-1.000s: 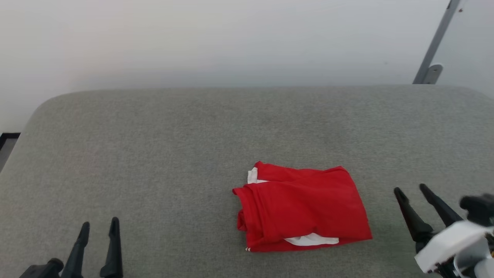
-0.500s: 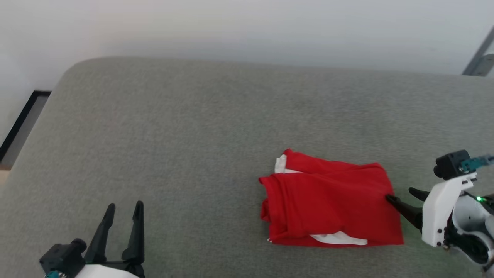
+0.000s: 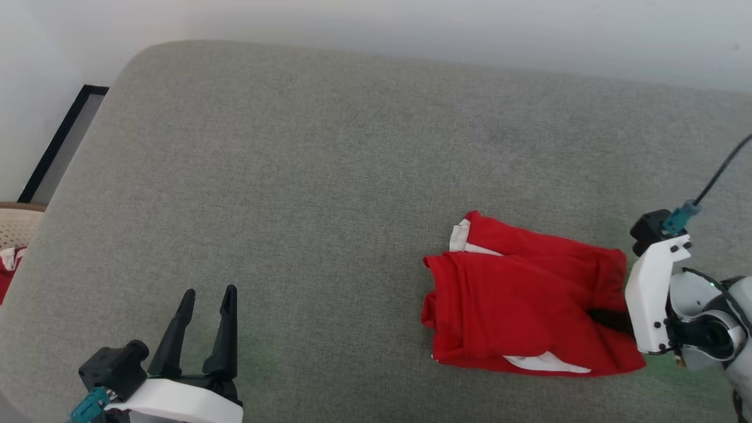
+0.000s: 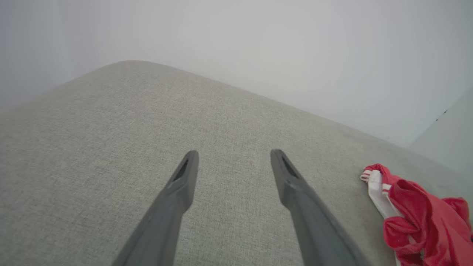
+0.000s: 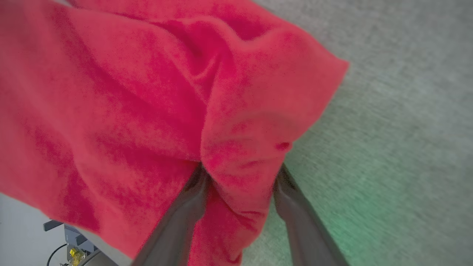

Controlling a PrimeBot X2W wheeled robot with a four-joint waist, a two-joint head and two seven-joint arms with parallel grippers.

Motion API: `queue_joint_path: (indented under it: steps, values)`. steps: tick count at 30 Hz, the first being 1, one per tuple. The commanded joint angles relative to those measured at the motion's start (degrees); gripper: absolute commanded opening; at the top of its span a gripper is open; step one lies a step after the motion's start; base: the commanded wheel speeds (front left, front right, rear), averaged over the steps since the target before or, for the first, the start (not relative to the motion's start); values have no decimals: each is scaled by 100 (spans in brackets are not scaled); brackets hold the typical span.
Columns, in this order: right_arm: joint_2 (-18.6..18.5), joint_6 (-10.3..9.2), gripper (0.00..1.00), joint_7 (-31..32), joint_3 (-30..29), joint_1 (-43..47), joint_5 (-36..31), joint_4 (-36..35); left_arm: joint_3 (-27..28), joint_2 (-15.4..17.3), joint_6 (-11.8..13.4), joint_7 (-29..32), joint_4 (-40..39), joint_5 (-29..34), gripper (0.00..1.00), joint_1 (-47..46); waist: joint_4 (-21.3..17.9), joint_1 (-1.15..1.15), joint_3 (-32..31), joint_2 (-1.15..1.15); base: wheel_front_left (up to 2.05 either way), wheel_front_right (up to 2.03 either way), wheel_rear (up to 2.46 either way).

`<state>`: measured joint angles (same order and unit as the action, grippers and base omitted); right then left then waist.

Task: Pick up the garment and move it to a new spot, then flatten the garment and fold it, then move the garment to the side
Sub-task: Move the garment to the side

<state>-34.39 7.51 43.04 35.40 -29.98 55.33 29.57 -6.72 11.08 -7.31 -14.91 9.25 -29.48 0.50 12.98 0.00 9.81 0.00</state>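
While the right gripper (image 5: 240, 173) stands wide, a soft fold of the garment (image 3: 517, 299) sits between its dark tapered fingers, touching both. At seven o'clock the left gripper (image 3: 209, 291) is spread above the grey woven cushion (image 3: 323, 176). The folded red cloth lies at four o'clock.

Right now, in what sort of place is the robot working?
Probably an indoor room set up for folding laundry: a grey cloth-covered pad against a pale wall, a folded red shirt on it, and what looks like a woven basket at the left edge.
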Motion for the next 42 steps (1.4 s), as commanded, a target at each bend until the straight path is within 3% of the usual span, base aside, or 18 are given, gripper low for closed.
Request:
queue_joint_path:
  steps: [1,9,20,32,42]
  values:
    - [214,-8,0,43,253,177,11,115,0,-19,-20,-37,59,-109,100,-104,21,0,58,0,0,0,0]
    - [-183,-24,0,-239,-31,-188,96,-157,6,90,-20,-37,86,-214,100,-317,-197,0,163,0,0,0,0]
    - [-763,-8,0,-386,-516,-576,-193,-373,-241,339,-20,-33,-98,-110,100,-900,-929,0,398,0,0,0,0]
    - [-1098,-4,0,-775,-910,-1258,-695,-286,-1173,613,-20,-33,-58,-60,100,-1999,-1990,0,945,0,0,0,0]
    - [-1442,-4,0,-1524,-931,-1847,-1195,173,-1965,808,-20,-33,-6,-159,100,-2882,-2540,0,1449,0,0,0,0]
